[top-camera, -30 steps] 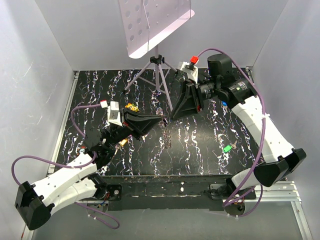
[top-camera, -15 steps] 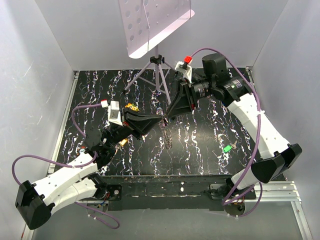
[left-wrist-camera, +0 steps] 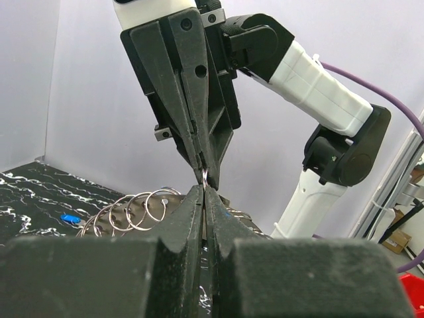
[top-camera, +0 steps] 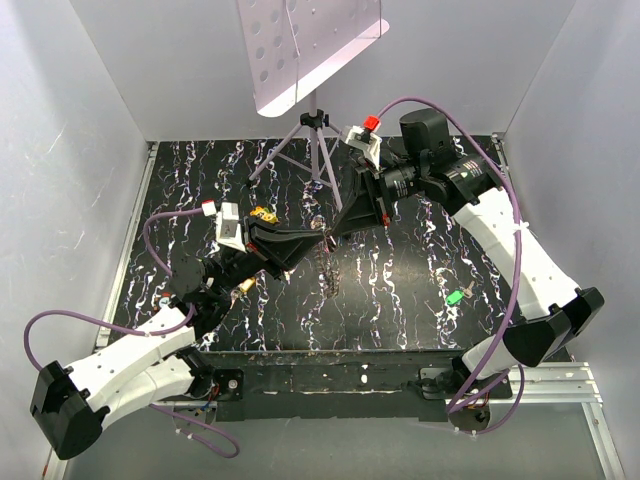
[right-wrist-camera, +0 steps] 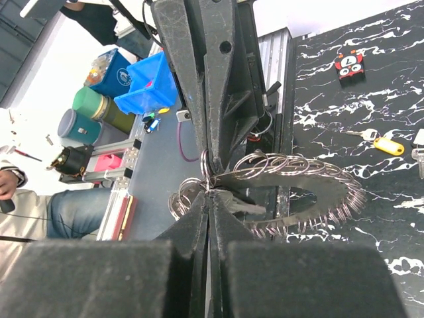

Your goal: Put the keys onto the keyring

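Note:
The keyring (top-camera: 328, 265), a flat toothed metal ring hung with several small split rings, dangles above the table's middle. My left gripper (top-camera: 321, 241) is shut on one of its split rings at the top. My right gripper (top-camera: 335, 232) meets it tip to tip from the right. In the left wrist view my left gripper (left-wrist-camera: 203, 189) pinches the small ring just below the right fingers (left-wrist-camera: 199, 126). In the right wrist view my right gripper (right-wrist-camera: 209, 197) is shut at that ring, with a silver key blade (right-wrist-camera: 250, 207) sticking out beside its tip against the keyring (right-wrist-camera: 311, 173).
A green key (top-camera: 455, 297) lies at the right of the mat. A yellow key (right-wrist-camera: 387, 145) and a red-and-black block (right-wrist-camera: 349, 66) lie on the mat. A blue key (left-wrist-camera: 68, 217) lies further off. A tripod (top-camera: 318, 150) with a white perforated board (top-camera: 300, 50) stands at the back.
My right gripper has swung left and now touches the left gripper's tip. The keyring has swung slightly under the left gripper, which has stayed in place.

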Controlling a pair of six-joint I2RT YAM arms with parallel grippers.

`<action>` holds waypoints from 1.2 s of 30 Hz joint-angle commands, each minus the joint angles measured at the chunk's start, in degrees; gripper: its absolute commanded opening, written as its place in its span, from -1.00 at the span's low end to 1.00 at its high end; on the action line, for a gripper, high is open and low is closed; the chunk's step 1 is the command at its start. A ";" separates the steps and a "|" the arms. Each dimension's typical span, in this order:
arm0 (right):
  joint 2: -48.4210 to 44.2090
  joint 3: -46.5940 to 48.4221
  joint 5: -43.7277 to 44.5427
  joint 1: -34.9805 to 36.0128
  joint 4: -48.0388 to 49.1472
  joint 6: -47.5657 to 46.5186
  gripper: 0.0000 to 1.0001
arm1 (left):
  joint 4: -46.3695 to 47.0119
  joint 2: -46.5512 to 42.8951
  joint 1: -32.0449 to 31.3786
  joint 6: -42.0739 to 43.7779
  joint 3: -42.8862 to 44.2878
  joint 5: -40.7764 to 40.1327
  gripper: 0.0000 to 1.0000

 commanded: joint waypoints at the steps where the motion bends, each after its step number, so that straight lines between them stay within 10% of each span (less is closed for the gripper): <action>1: 0.04 2.87 -0.71 0.19 -0.08 -0.88 -0.97 | 1.86 -0.94 -0.03 -0.13 0.23 -1.09 -1.00; 30: -1.89 -0.91 2.45 -0.06 -0.16 -2.28 -0.97 | -3.22 -4.36 -0.03 3.20 0.14 -1.62 -1.00; 36: -7.24 -2.22 8.23 -6.93 -12.01 -20.79 -0.15 | -28.33 -5.43 -0.03 12.34 6.55 1.98 -1.00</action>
